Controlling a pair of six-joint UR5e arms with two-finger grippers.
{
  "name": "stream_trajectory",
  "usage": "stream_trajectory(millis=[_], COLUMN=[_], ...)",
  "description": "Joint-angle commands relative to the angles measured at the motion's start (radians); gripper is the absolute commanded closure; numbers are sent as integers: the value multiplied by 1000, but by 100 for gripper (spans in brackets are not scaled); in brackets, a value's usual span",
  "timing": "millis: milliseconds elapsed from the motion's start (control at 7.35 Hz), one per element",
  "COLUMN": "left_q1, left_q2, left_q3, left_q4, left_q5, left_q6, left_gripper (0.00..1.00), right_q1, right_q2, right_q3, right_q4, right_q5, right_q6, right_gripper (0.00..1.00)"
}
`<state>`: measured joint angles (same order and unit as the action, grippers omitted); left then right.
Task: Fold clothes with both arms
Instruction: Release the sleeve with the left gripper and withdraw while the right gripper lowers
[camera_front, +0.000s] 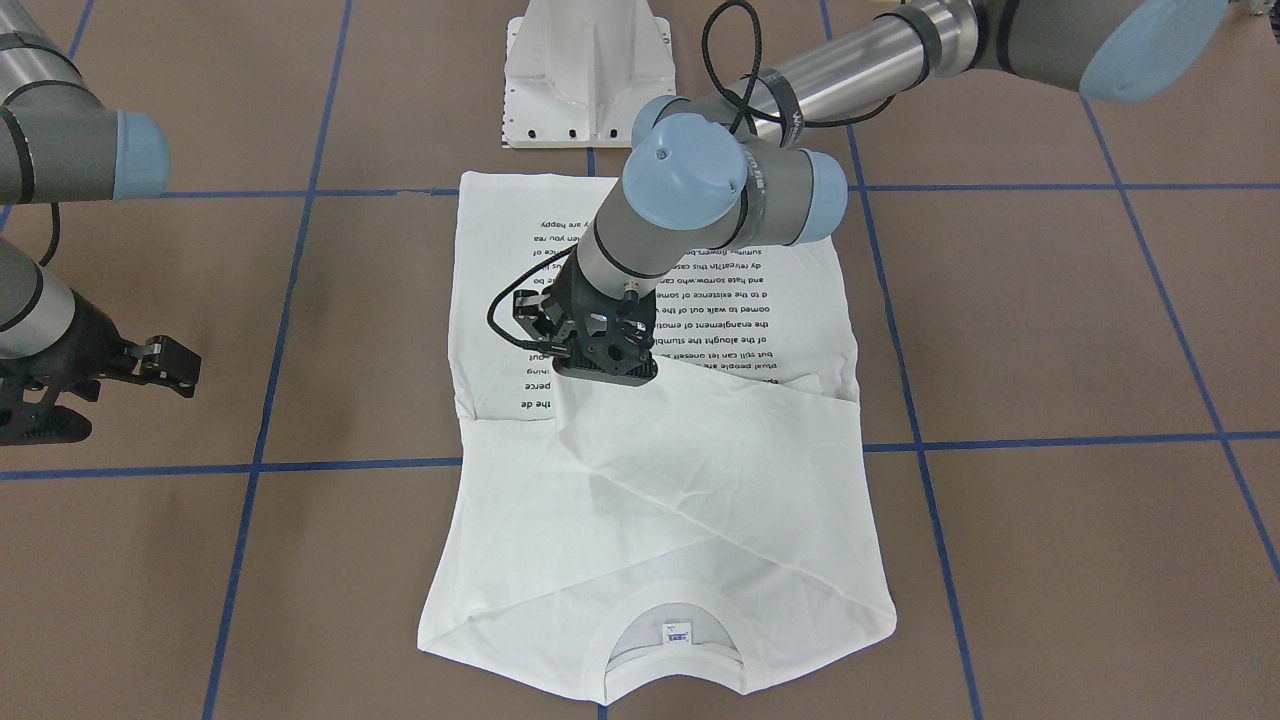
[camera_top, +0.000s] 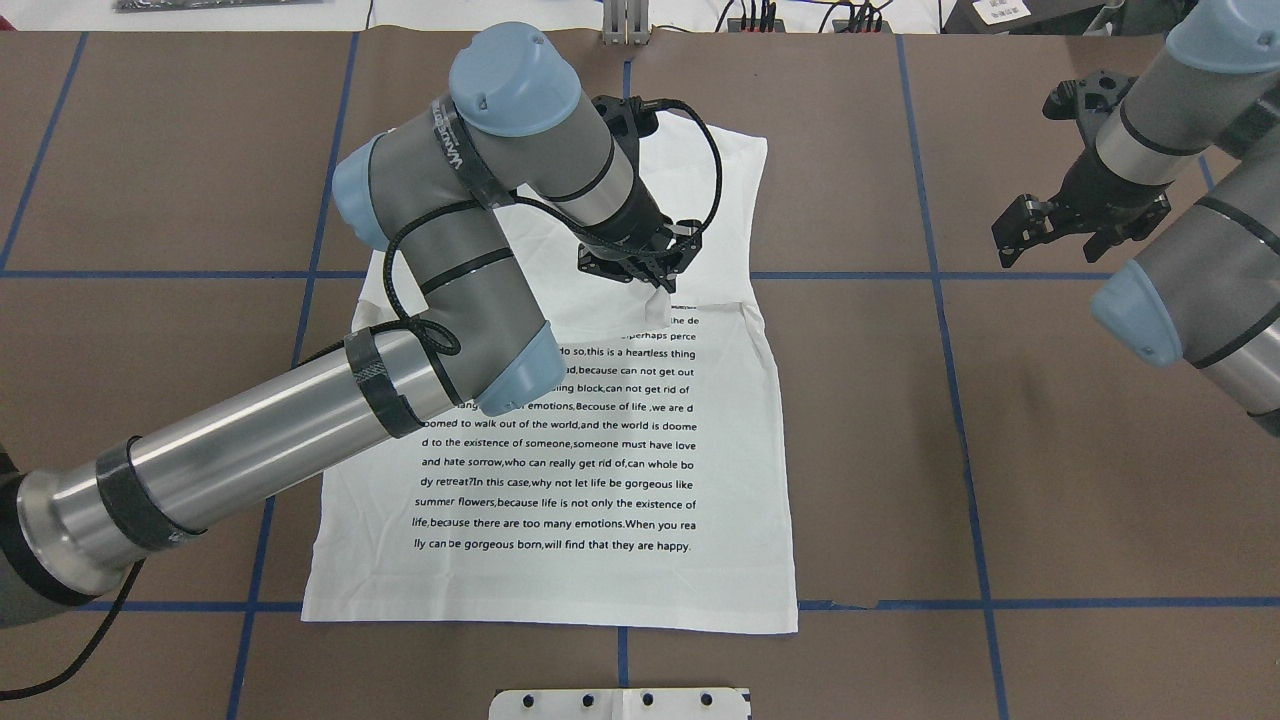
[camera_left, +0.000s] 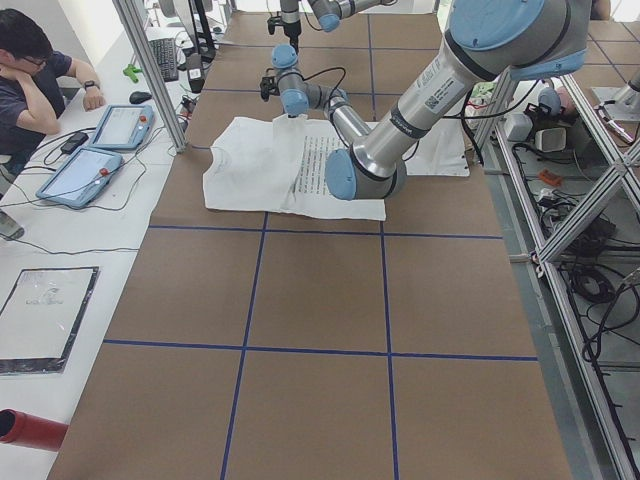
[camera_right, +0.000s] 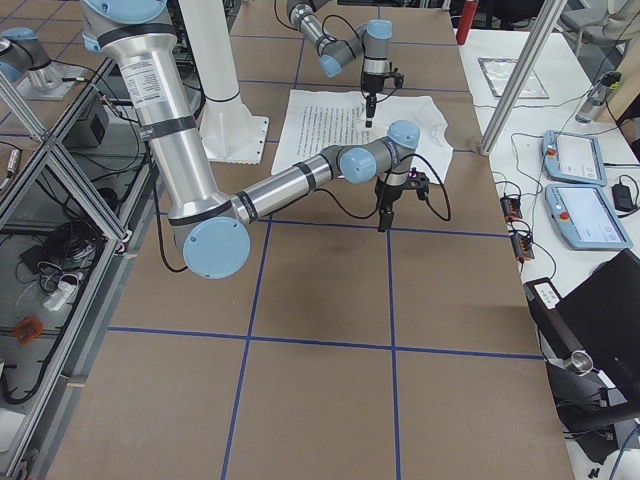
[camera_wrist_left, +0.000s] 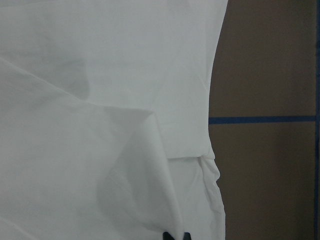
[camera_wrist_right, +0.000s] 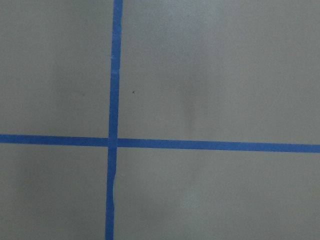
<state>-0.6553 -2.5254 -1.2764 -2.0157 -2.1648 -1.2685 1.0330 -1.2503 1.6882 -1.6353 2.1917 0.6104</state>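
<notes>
The white long-sleeved T-shirt lies flat on the brown table, text side up, with the neck and label away from the robot. One sleeve lies folded over the chest; the other is still held up by my left gripper. My left gripper points down on the middle of the shirt, at the top edge of the text block, and is shut on a pinch of white fabric. A raised ridge of cloth runs to its fingertips. My right gripper is open and empty, above bare table off the shirt's right side.
The white metal pedestal stands at the robot's edge of the table, just past the shirt's hem. Blue tape lines grid the brown table. An operator and tablets are beyond the table's far long edge.
</notes>
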Motion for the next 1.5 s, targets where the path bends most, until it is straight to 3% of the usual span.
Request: stream_trajectory(millis=[0, 136, 408, 816, 1088, 1361], left_q1=[31, 58, 60, 43, 14, -4], left_q2=[-16, -26, 6, 39, 149, 229], left_q3=[6, 0, -3, -9, -136, -298], left_q4=[-9, -35, -113, -88, -40, 148], left_q5=[20, 42, 63, 66, 66, 81], left_q6=[-27, -70, -74, -74, -71, 22], left_gripper=[54, 1, 0, 0, 0, 0], right_q1=[-1, -1, -1, -5, -91, -215], right_q2=[6, 9, 14, 3, -9, -92], right_q3=[-2, -4, -22, -18, 49, 175], right_q4=[0, 2, 61, 135, 201, 256], right_q5=[0, 2, 2, 52, 7, -90], right_q6=[0, 0, 0, 11, 217, 378], right_gripper=[0, 0, 0, 0, 0, 0])
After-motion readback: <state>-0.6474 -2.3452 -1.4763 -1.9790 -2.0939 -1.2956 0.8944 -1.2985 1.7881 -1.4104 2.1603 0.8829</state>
